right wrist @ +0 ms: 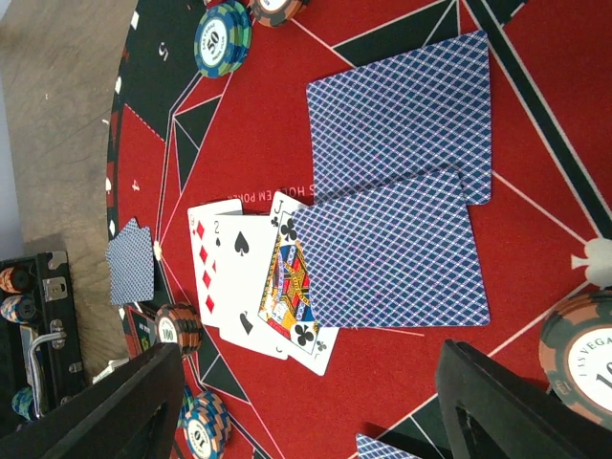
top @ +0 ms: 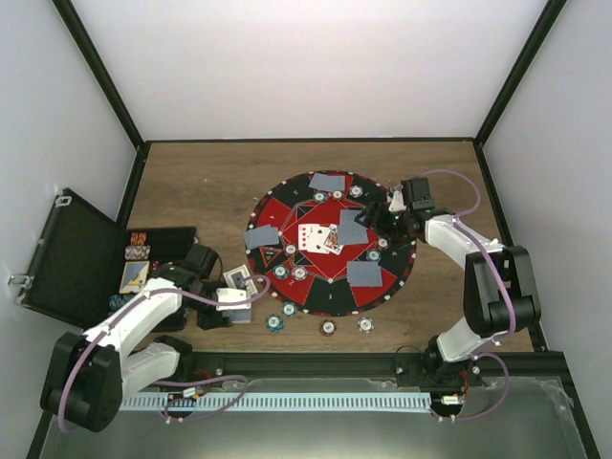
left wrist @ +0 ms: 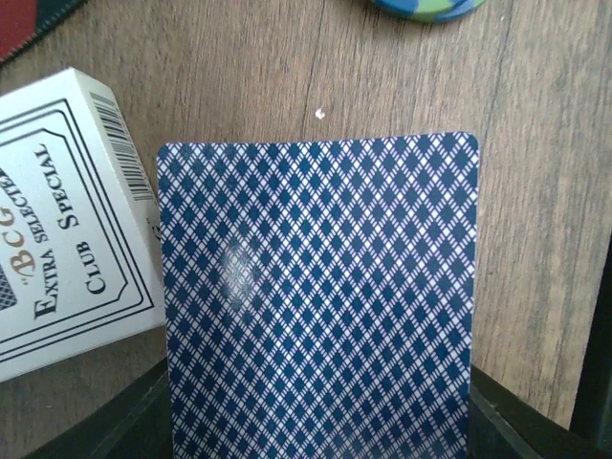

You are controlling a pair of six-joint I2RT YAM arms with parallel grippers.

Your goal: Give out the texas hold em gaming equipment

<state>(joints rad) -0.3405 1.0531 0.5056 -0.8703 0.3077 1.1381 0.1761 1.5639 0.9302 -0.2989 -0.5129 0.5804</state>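
A round red and black poker mat (top: 287,212) lies mid-table with several face-down blue-backed cards (top: 328,182) and three face-up cards (top: 320,237) at its centre. Striped chips (top: 276,322) lie on the wood by its near edge. My left gripper (top: 232,304) is off the mat's near-left rim; in the left wrist view (left wrist: 320,421) it grips a blue-backed card (left wrist: 316,287) by its edges, next to a white card box (left wrist: 57,229). My right gripper (top: 387,215) hangs open and empty over the mat's right side, above the face-up cards (right wrist: 239,277) and two face-down cards (right wrist: 392,253).
An open black case (top: 67,258) with chip stacks (top: 140,244) sits at the left table edge. Chip stacks (right wrist: 222,38) stand around the mat. A blue-green chip (left wrist: 430,8) lies just beyond the held card. Black frame posts border the table.
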